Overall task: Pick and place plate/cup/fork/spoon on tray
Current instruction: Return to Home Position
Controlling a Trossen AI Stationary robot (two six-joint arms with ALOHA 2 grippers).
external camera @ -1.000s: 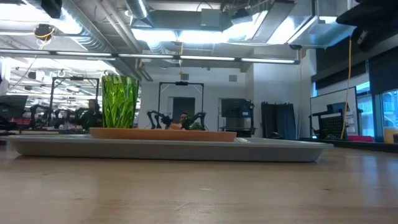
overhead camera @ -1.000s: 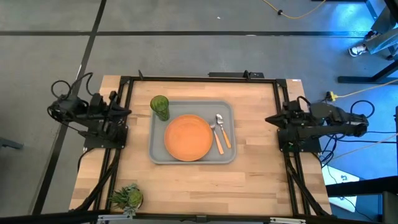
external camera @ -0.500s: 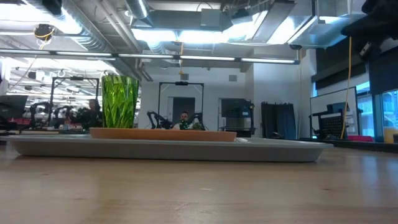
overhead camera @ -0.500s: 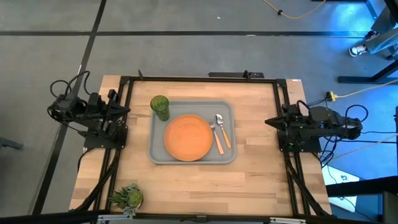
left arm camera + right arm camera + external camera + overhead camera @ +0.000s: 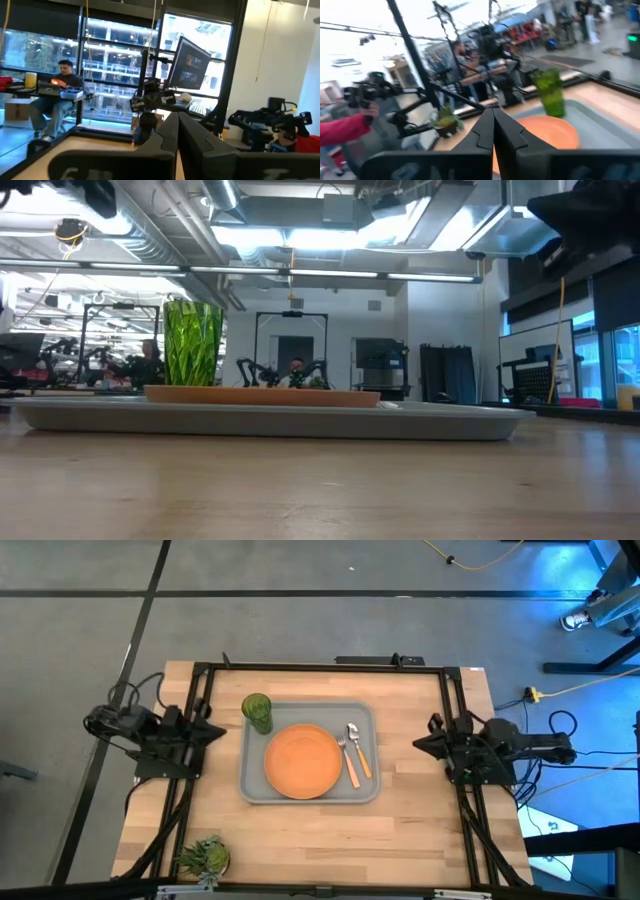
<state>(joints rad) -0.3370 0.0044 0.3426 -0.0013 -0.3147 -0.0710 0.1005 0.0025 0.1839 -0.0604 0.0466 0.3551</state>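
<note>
- The grey tray (image 5: 252,783) lay flat in the middle of the wooden worktop (image 5: 300,835).
- The round orange plate (image 5: 302,761) sat in the middle of the tray.
- The green cup (image 5: 257,712) stood upright in the tray's far left corner, just beside the plate.
- The fork (image 5: 349,766) lay on the tray, right next to the plate's right edge.
- The spoon (image 5: 361,754) lay just beside the fork, on the side away from the plate. Its round bowl pointed to the far side of the worktop.
- Both handles slanted a little, and the two sat very close together. I could not tell if they touched.
- The left arm (image 5: 150,730) was at the left edge of the worktop, pointing toward the tray. The left jaws were clenched with nothing between them, and they were near the tray's left rim.
- The right arm (image 5: 500,745) was at the right edge of the worktop, also pointing toward the tray. The right jaws were clenched on nothing too, and they were well apart from the tray.
- From the low view, both arms were up high, above the worktop.
- A small spiky green plant (image 5: 205,858) sat near the front left corner of the worktop, well apart from the tray.
- In the room behind, a person (image 5: 57,95) sat at a desk.
</note>
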